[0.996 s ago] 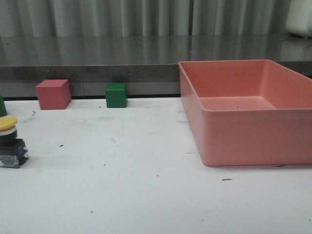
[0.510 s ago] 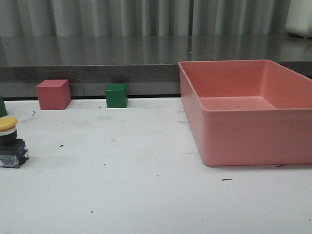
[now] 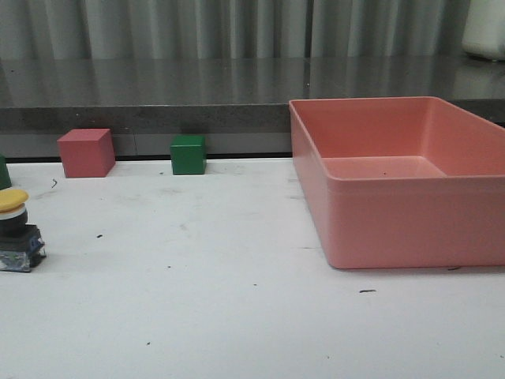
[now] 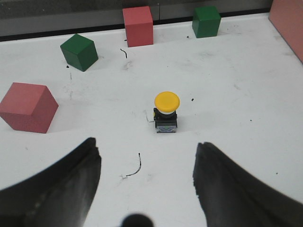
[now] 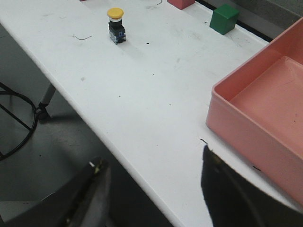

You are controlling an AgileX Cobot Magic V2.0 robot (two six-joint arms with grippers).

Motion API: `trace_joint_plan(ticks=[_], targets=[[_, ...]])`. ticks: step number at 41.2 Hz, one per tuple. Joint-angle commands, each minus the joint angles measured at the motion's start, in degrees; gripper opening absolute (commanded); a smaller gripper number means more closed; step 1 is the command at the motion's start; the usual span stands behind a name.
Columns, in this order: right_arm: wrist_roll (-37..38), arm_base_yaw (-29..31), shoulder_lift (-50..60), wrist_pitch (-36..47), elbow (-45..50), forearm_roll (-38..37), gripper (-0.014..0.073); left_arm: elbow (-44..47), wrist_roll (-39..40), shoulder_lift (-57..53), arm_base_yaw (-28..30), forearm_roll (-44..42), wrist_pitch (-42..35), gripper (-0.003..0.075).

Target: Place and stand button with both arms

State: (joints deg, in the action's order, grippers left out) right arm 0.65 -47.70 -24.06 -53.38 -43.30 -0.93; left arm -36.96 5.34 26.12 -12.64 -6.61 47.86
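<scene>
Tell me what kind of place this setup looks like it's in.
Probably a robotics lab or test bench, not a home. A plain white table holds practice props: coloured cubes such as the green cube, a pink plastic bin and an industrial push-button. A grey counter and curtain-like backdrop run behind.

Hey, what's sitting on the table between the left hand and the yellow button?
Nothing but bare white table with a thin dark scuff; the left wrist view shows the open left hand apart from the upright button.
</scene>
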Motion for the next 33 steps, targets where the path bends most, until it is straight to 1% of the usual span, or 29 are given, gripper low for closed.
trace_joint_plan(ticks=[1,33], targets=[[-0.35,0.0,-0.35,4.29,-1.45,-0.64,0.0447,-2.09,0.61,0.3,0.2,0.16,-3.44,0.0421],[-0.35,0.0,-0.41,4.46,-1.45,-0.64,0.0447,-2.09,0.61,0.3,0.2,0.16,-2.81,0.0421]])
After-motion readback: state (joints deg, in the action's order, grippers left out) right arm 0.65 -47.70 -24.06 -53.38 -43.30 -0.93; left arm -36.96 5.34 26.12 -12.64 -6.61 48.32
